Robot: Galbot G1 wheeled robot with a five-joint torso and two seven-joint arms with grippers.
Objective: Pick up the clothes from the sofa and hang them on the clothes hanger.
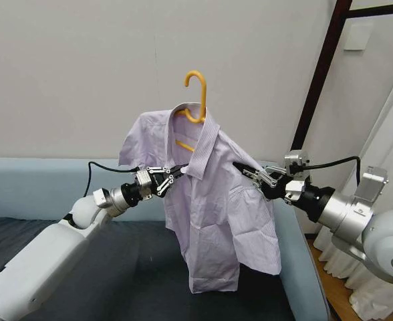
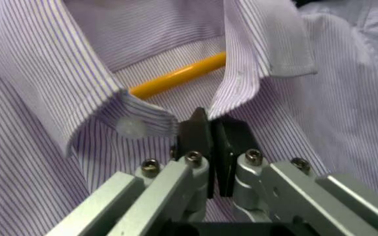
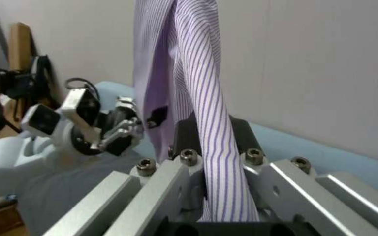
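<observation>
Hanging in mid-air in front of the sofa (image 1: 29, 184), the striped shirt (image 1: 213, 207) already sits on the yellow hanger (image 1: 196, 90). You can see the hook standing clear above the collar, and in the left wrist view the bar (image 2: 175, 76) crosses behind the open neck. Nothing visible carries that hook, so take it that your two claws are bearing the load. Your left claw (image 1: 176, 175) is pinched tight on the front placket just under the collar, beside the top button (image 2: 131, 128). That grip most likely holds the neck closed around the hanger so the shirt cannot slip off. Your right claw (image 1: 248, 171) is clamped on a fold at the shirt's other shoulder, with the fabric running up between its fingers in its own wrist view. This probably spreads the shoulders and levels the garment. The hem drapes loose below both claws, and the plain wall (image 1: 63, 67) stands behind
</observation>
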